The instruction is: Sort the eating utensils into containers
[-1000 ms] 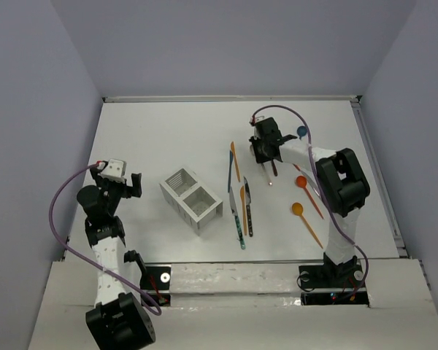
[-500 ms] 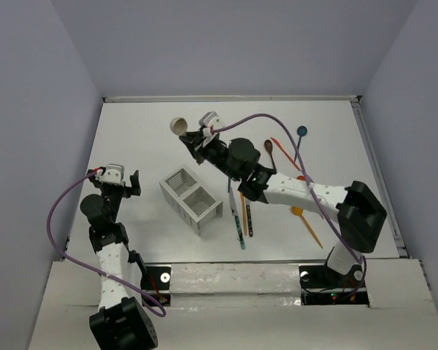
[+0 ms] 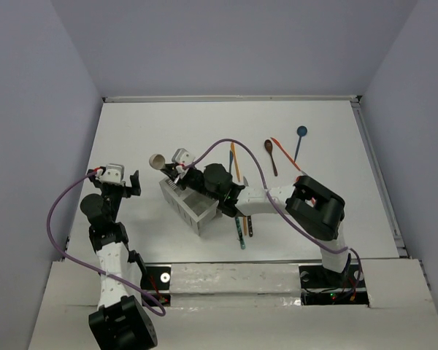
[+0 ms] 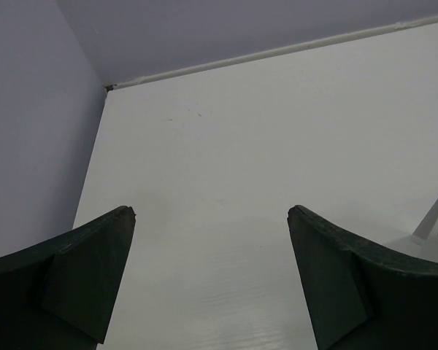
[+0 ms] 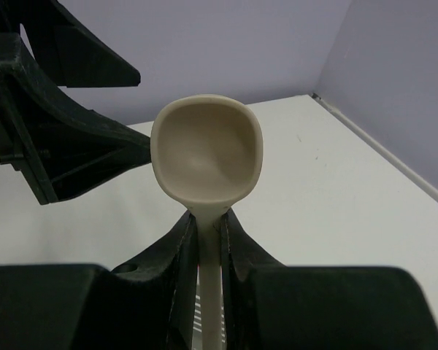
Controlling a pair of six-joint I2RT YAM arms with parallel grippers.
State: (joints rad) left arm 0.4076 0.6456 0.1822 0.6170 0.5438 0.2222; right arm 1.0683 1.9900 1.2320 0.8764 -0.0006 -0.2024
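My right gripper (image 3: 172,170) is shut on a beige spoon (image 3: 157,161), held bowl-up over the far-left end of the grey two-compartment box (image 3: 181,211). In the right wrist view the fingers (image 5: 181,240) pinch the spoon's neck below its bowl (image 5: 206,153). My left gripper (image 3: 125,184) is open and empty left of the box; its view shows only bare table between the fingertips (image 4: 212,211). On the table lie an orange knife (image 3: 236,160), a dark brown spoon (image 3: 270,153), a blue spoon (image 3: 301,133) and a teal-handled knife (image 3: 240,226).
The right arm (image 3: 277,195) stretches across the table and covers part of the utensil pile. The left gripper's black fingers (image 5: 58,138) show close ahead of the spoon in the right wrist view. Walls enclose the table on three sides.
My right arm has swung from the utensils at the right to the left with the beige spoon, and come up over the box. The left arm has barely moved.
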